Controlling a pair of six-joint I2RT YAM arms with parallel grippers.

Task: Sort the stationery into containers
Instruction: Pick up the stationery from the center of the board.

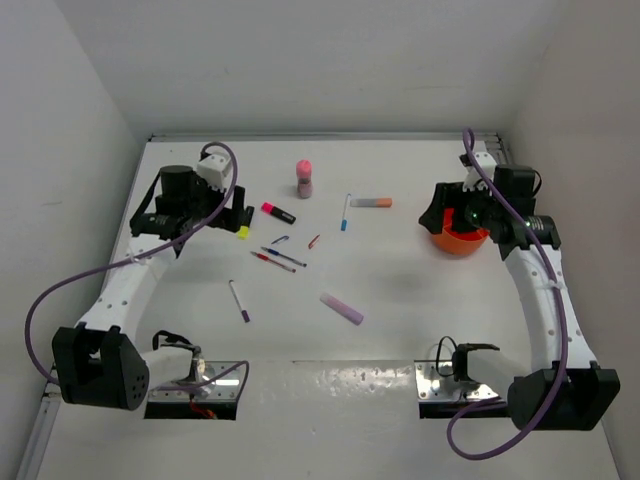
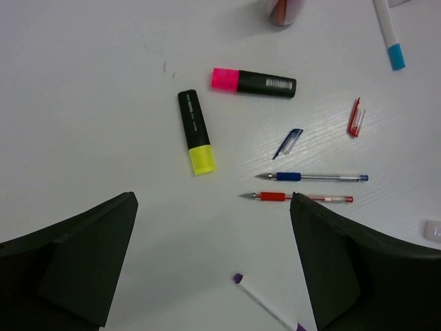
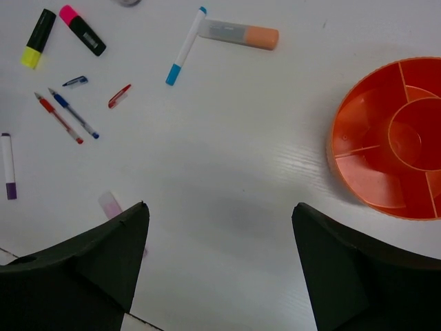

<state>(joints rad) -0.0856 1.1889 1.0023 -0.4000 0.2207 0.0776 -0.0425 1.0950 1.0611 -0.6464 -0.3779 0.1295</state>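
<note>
Both pincers are spread and hold nothing. The right gripper (image 3: pixel 220 207) hangs just beside the orange bowl (image 3: pixel 365 158), which is divided into compartments round a central cup.

In the top view all the stationery lies on the table (image 1: pixel 400 270) to the left of the bowl:
- **Nearest the bowl:** the orange-grey marker (image 3: pixel 238 33), with a white pen with a light-blue cap (image 3: pixel 185 47) just beside it.
- **Farther out:** the lilac marker (image 1: pixel 342 308), a red cap (image 2: pixel 355 117), a blue cap (image 2: pixel 288 142), the blue pen (image 2: pixel 313 177) alongside the red pen (image 2: pixel 296 197), and the upright pink-capped bottle (image 1: pixel 304 178).
- **Farthest from the bowl:** the pink highlighter (image 2: pixel 253 82), the yellow highlighter (image 2: pixel 195 131) and a purple-tipped pen (image 2: pixel 265 307).

The left gripper (image 2: pixel 212 227) hovers over this last group, well apart from the bowl.
</note>
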